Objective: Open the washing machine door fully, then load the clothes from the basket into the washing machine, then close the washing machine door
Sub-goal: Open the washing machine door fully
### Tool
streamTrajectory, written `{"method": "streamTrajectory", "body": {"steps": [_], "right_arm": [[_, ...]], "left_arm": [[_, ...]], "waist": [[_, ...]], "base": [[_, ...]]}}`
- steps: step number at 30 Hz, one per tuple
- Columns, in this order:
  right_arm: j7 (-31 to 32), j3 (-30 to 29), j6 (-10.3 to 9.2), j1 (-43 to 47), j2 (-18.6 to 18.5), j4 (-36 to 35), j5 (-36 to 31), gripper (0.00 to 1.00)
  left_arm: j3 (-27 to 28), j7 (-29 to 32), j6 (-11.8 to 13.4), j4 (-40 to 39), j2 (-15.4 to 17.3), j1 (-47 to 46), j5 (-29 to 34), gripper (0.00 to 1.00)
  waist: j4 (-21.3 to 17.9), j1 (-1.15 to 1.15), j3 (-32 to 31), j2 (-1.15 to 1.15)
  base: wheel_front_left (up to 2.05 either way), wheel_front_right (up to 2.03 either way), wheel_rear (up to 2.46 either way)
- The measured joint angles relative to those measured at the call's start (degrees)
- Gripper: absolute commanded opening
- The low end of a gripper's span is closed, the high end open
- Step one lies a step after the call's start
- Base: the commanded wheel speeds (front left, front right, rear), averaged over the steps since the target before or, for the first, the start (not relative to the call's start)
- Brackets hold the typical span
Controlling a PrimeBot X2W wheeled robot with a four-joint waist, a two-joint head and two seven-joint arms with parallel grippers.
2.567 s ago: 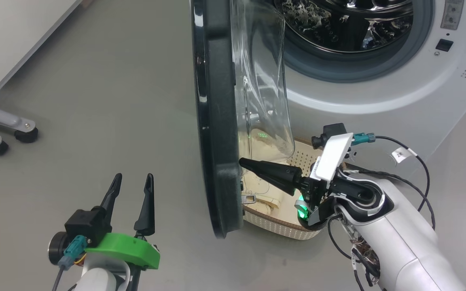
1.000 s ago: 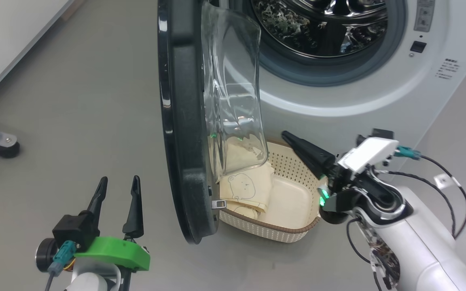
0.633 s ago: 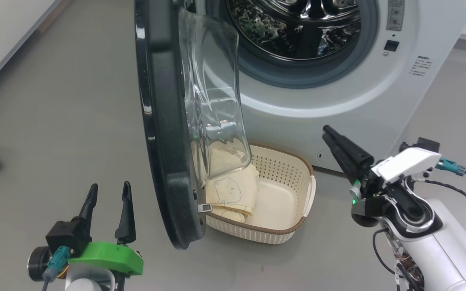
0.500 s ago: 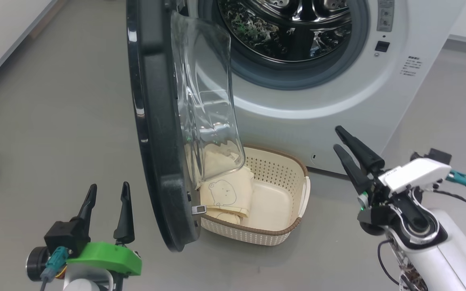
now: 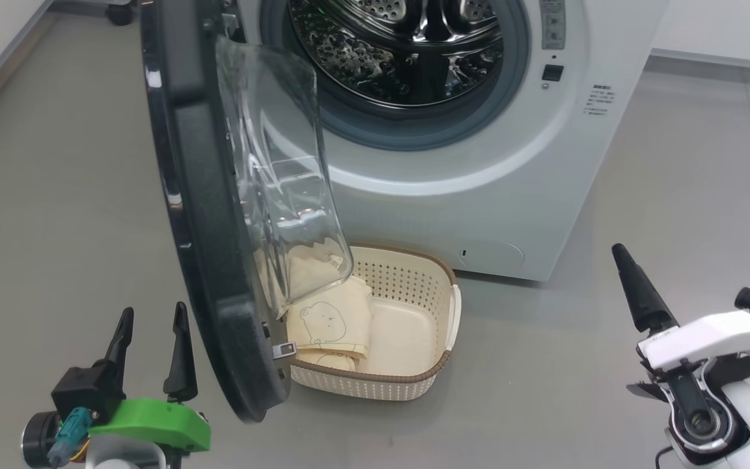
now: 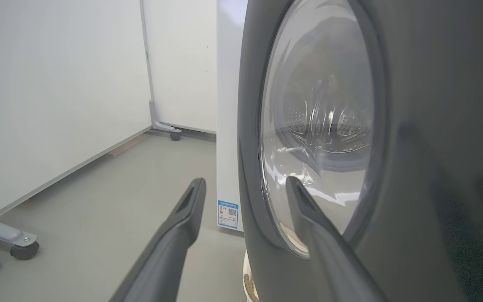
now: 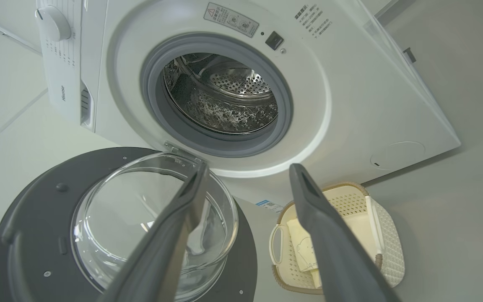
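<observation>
The white washing machine (image 5: 479, 169) stands ahead, its steel drum (image 5: 401, 52) exposed. The washing machine door (image 5: 206, 215) hangs swung out, its black rim edge-on to me and the glass bowl (image 5: 277, 176) facing the machine. Below the bowl sits the cream basket (image 5: 375, 384) with the bear-print clothes (image 5: 326, 322) folded in its left half. My left gripper (image 5: 153, 310) is open, low left, outside the door (image 6: 413, 126). My right gripper (image 5: 622, 257) is open (image 7: 248, 167), well right of the basket (image 7: 386, 260), touching nothing.
A white wall panel (image 6: 57, 84) runs along the left, with a grey wheeled stand foot (image 6: 15, 247) on the floor by it. Another caster (image 5: 118, 10) sits at the far left of the machine. Bare grey floor (image 5: 577, 326) lies between basket and right gripper.
My right gripper has drawn back from the door's inner side to the right and its fingers have parted. The head view has shifted. The left gripper holds as before.
</observation>
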Motion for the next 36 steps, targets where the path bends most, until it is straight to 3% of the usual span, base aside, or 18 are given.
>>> {"method": "streamTrajectory", "body": {"steps": [8, 17, 24, 36], "right_arm": [[-10.67, 0.52, -0.04, 4.2, -4.23, 0.64, -14.16, 1.0], [-11.6, 2.34, -6.72, 4.23, -8.12, -0.08, -36.22, 1.0], [-11.43, 2.01, -12.34, 4.09, -7.36, -3.52, -49.52, 1.0], [-11.43, 1.97, -13.67, 9.09, -0.74, -4.23, -55.23, 1.0]], "left_arm": [[0.29, 0.0, -0.01, 0.55, 0.14, 0.91, 1.01, 1.0], [0.65, 0.0, -0.19, 0.9, 0.15, 0.9, 1.21, 1.0], [1.14, 0.0, -0.22, 0.92, 0.14, 0.88, 1.43, 1.0], [2.01, 0.0, -0.43, 1.18, 0.14, 0.87, 1.87, 1.0]], "waist": [[-2.2, 0.0, -0.59, 0.0], [-2.15, 0.0, -0.27, 0.0], [-1.75, 0.0, -0.04, 0.0], [-1.39, 0.0, -0.35, 0.0]], "base": [[0.0, 0.0, 0.0], [0.0, 0.0, 0.0], [0.0, 0.0, 0.0], [0.0, 0.0, 0.0]]}}
